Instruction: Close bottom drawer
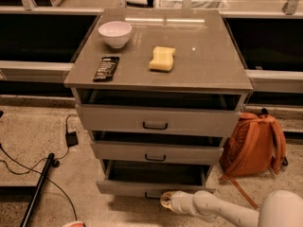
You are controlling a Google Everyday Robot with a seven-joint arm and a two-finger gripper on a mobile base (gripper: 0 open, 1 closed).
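- Camera view, far left: black cables trail across the speckled floor, w/ a black pole lying at a slant over them.
- Small black power brick on the floor, just left of the desk's base.
- Grey desk stands mid-room, w/ three drawers stacked in its front.
- On the desk top, left side: dark snack bar near the front edge, white bowl behind it toward the back.
- Approx. centre of the top: yellow sponge, apart from both bowl & bar.
- Top drawer is the widest, ajar, w/ a dark gap showing above its front.
- Middle drawer is narrower, also a bit ajar.
- Bottom drawer is the lowest & narrowest, pulled out farthest of the three, w/ its dark shallow inside on show.
- Claw sits low at the bottom drawer's front panel, right by the small handle, slightly right of centre; can't tell whether it's open or closed.
- White arm runs from the claw down to the lower right corner.
- Orange backpack on the floor, leaning at the desk's right side.
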